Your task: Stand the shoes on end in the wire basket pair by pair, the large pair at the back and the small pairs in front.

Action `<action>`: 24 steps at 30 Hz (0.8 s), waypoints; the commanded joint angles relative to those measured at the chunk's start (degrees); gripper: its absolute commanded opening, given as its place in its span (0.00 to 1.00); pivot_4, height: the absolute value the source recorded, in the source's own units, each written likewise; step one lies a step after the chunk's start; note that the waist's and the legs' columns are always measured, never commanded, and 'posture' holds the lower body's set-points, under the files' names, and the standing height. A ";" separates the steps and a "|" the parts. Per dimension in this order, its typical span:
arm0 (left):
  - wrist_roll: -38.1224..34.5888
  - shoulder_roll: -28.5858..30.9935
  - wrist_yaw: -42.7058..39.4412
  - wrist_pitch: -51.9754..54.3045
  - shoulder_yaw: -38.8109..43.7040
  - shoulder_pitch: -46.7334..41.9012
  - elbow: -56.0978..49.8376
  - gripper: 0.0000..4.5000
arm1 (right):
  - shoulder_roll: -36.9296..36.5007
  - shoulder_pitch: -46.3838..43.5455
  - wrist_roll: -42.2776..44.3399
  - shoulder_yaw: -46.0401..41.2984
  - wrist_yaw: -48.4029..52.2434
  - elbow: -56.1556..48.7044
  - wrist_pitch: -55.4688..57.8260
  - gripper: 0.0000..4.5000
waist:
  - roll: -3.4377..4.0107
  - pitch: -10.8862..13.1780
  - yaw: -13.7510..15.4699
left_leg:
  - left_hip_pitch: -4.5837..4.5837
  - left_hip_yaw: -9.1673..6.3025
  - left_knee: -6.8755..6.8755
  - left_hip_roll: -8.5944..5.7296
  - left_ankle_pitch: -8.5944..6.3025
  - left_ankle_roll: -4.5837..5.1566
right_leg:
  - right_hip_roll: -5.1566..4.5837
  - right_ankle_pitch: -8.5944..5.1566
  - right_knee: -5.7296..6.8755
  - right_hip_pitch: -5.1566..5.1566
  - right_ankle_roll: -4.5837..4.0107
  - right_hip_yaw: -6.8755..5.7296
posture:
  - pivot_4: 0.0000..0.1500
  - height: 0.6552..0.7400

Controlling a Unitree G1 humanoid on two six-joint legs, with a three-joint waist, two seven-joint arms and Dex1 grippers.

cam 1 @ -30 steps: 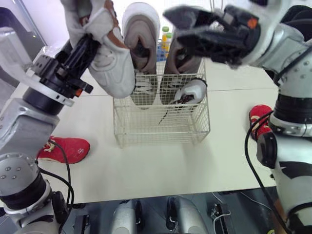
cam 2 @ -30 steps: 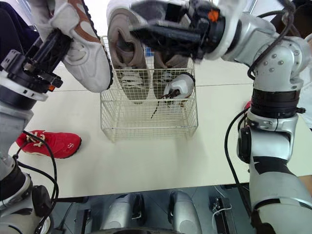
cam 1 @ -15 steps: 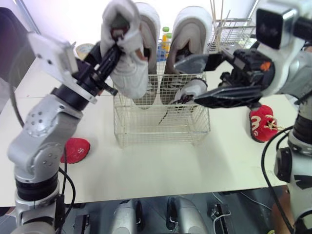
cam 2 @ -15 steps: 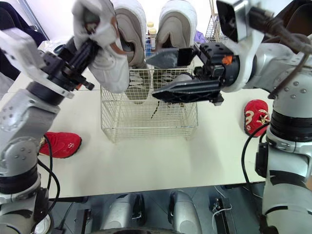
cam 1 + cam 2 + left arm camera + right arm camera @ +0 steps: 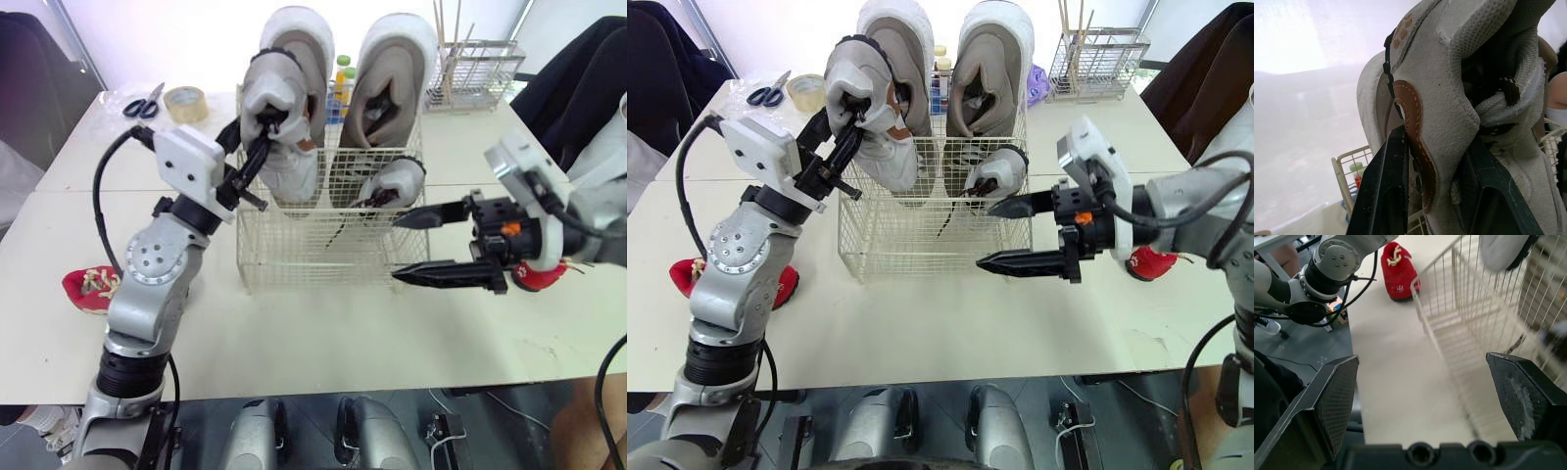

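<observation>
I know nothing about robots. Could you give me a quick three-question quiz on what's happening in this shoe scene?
1. True or false: the right hand grips a red shoe.
2. What does the left hand hold? A scissors; B a small grey shoe; C a tape roll.
3. How many large shoes stand at the back of the wire basket?
Key: 1 false, the right hand is open and empty; 2 B; 3 two.

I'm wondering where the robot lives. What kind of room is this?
Probably a workroom or lab: plain white tables, scissors and a tape roll at the far edge, a wire rack of sticks.
</observation>
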 commanded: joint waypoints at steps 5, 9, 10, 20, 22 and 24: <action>2.59 -1.94 -1.32 0.50 -1.07 4.20 -0.07 0.25 | -3.05 11.46 9.10 -13.30 -7.17 -4.18 4.66 1.00 | 0.04 -0.04 -0.09 | 0.03 -0.02 0.00 0.01 -0.02 0.04 | -0.09 0.00 0.01 0.04 0.00 -0.02 | 1.00 1.00; 3.35 -3.05 -1.23 2.70 -1.55 6.39 -1.18 0.25 | -3.80 18.72 13.12 -19.70 -9.95 -5.56 5.92 1.00 | 0.04 -0.04 0.09 | 0.01 -0.05 0.00 0.01 -0.02 0.05 | -0.07 0.00 0.00 0.04 0.00 -0.03 | 1.00 1.00; 3.93 -3.05 -1.25 3.14 -1.77 7.02 -1.46 0.25 | -3.80 20.37 13.98 -20.91 -10.67 -5.97 5.90 1.00 | 0.04 -0.04 0.08 | 0.02 -0.06 0.00 0.01 -0.02 0.05 | -0.04 0.00 -0.01 0.05 0.00 -0.03 | 1.00 1.00; 1.68 -3.13 -3.93 8.58 -0.85 8.87 -4.22 0.53 | -2.02 27.25 17.25 -21.34 -16.15 -8.11 0.27 1.00 | 0.17 -0.15 0.08 | 0.17 -0.11 0.00 0.00 -0.03 0.06 | 0.04 -0.02 -0.07 0.23 0.00 -0.02 | 1.00 1.00; -0.05 -3.93 -3.33 10.80 0.14 9.45 -5.75 0.75 | -2.03 27.61 16.62 -20.32 -15.82 -7.82 -1.00 1.00 | 0.16 -0.15 0.08 | 0.17 -0.12 0.00 0.00 -0.03 0.07 | 0.04 -0.02 -0.08 0.24 0.01 -0.02 | 1.00 1.00; -3.35 -5.48 -2.02 14.56 1.54 11.15 -9.05 0.85 | -1.85 27.99 15.62 -18.91 -15.35 -7.63 -2.35 1.00 | 0.16 -0.15 -0.03 | 0.17 -0.13 0.00 0.00 -0.03 0.07 | 0.05 -0.02 -0.08 0.24 0.01 -0.01 | 1.00 1.00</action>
